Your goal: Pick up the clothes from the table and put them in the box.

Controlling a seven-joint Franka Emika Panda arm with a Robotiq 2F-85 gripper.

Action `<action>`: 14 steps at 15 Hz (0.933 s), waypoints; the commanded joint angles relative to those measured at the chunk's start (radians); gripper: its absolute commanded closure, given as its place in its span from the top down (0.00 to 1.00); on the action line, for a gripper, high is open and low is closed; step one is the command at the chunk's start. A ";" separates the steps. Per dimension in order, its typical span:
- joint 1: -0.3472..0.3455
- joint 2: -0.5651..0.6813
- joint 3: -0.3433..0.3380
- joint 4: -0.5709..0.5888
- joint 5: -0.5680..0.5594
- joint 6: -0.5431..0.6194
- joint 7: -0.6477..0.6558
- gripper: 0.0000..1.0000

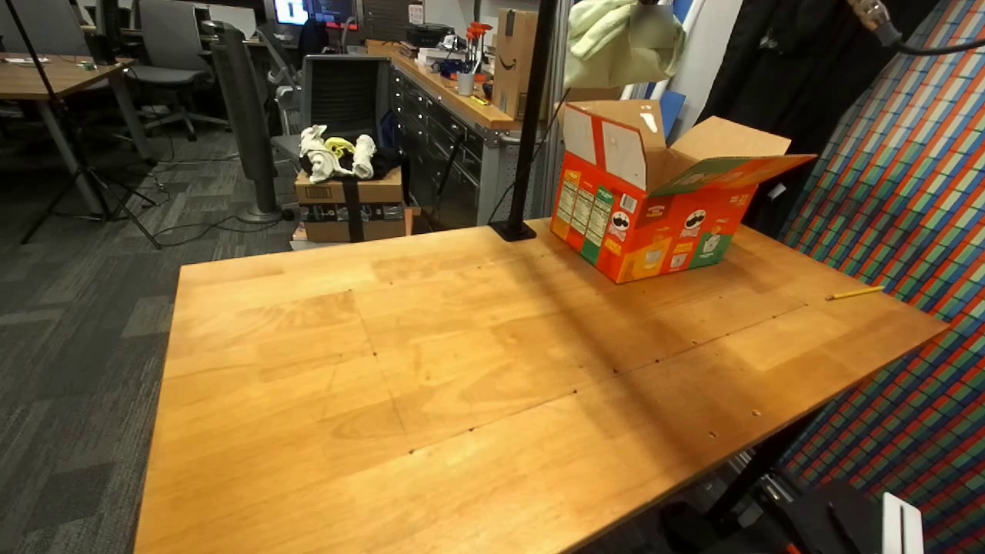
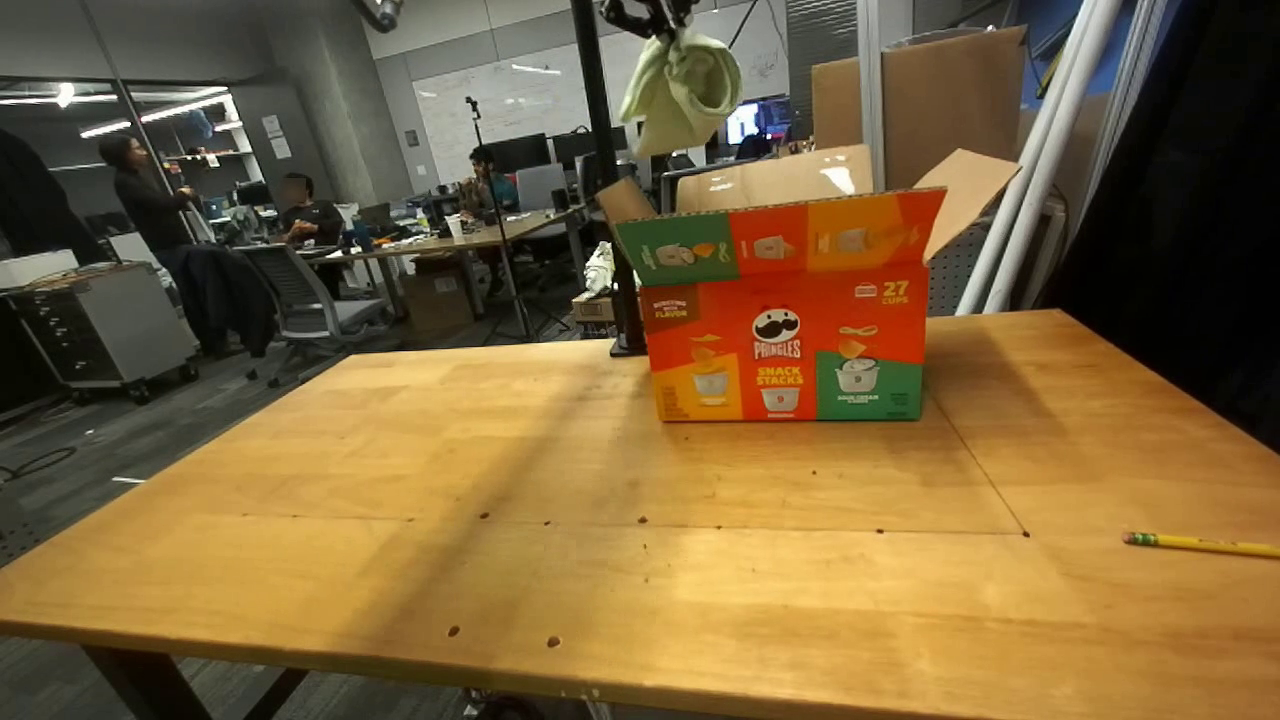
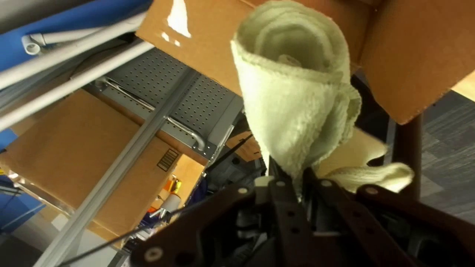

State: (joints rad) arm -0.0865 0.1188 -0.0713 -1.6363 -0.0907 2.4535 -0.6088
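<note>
Sharing wooden table (image 2: 360,590): open box (image 2: 790,345), pencil (image 2: 1205,545). Grey chair (image 2: 355,315), whiteboard (image 2: 535,105) beyond.

Tabletop (image 1: 308,385) is warmly lit, crossed by soft shadow (image 1: 596,331) in both exterior views. In wrist view, gripper (image 3: 291,174) is seen dark, blurred.

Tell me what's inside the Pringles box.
Inside the Pringles box, only brown cardboard shows; its floor and any contents are hidden by its walls and flaps or out of frame.
</note>
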 commanded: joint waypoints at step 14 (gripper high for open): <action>-0.072 -0.012 -0.046 -0.123 -0.032 0.009 0.041 0.03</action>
State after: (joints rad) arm -0.1564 0.1298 -0.1149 -1.7163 -0.0939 2.4535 -0.5936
